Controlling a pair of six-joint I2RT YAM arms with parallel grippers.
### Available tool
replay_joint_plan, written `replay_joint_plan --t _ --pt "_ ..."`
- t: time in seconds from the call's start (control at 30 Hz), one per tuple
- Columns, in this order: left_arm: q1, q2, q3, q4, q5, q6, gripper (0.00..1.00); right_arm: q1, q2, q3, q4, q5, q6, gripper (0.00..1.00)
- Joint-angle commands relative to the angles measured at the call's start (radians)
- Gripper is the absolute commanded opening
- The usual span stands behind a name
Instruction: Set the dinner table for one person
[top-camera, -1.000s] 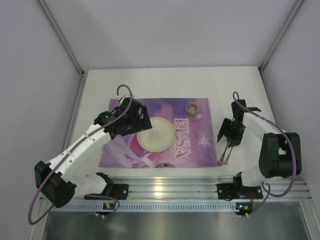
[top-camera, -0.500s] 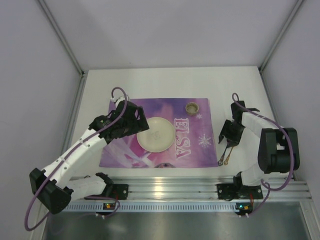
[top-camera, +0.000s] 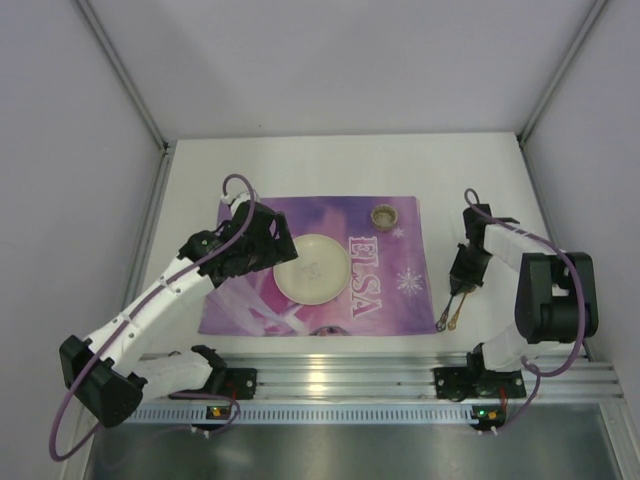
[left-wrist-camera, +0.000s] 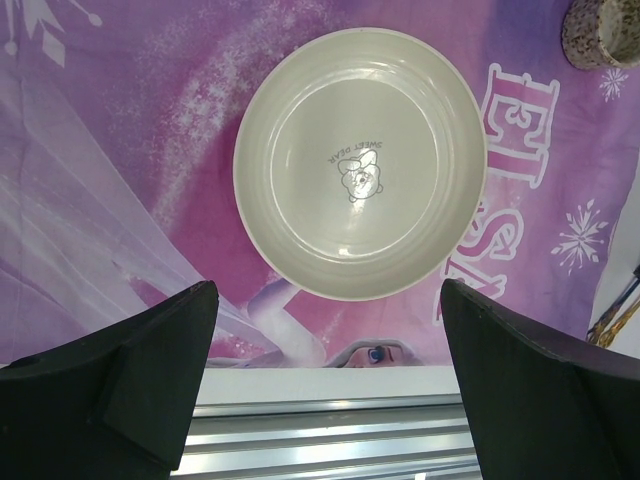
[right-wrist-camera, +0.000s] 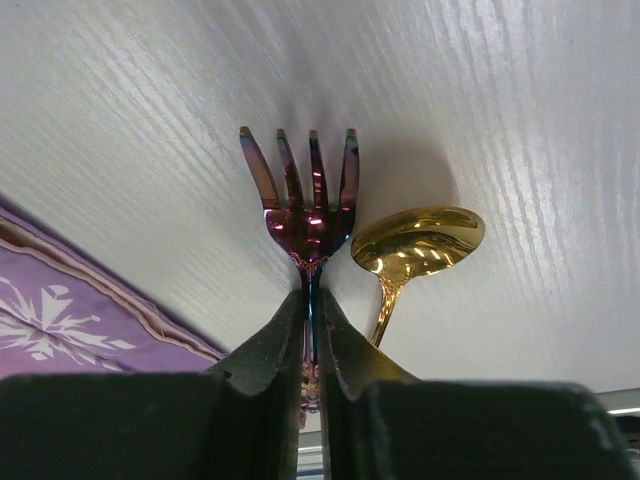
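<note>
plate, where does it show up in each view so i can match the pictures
Top external: plate mid-frame, on the purple placemat.
Left wrist: upper centre, large.
Right wrist: not in it.
Shared landmark: the placemat, under the plate in both, lower left corner in right wrist.

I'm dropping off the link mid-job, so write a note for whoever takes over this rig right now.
The left tool is open above the plate, holding nothing.
The right tool is shut on the fork handle. The spoon lies beside it on the table, right of the mat.
Done: plate on the mat, cup at its far right corner.
Left: probably fork and spoon to go beside the plate.
</note>
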Motion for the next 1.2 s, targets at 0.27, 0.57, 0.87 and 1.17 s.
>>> replay_joint_plan --t 0.27,0.57,0.87,1.17 --pt "-0.005 0.041 0.037 0.0 -0.002 0.003 0.98 -0.004 0.05 -0.012 0.098 0.006 -0.014 0.0" --pt "-0.022 0.083 0.105 0.111 0.124 0.071 0.98 -0.004 -0.124 0.158 -0.059 -0.047 -0.018 0.0" --pt "-0.207 0.17 0.143 0.454 0.356 0.108 0.98 -0.006 -0.295 0.317 -0.22 -0.164 0.0 0.0" --pt "-0.416 0.394 0.194 0.749 0.471 0.037 0.96 0.016 -0.409 0.408 -0.313 -0.271 0.049 0.0"
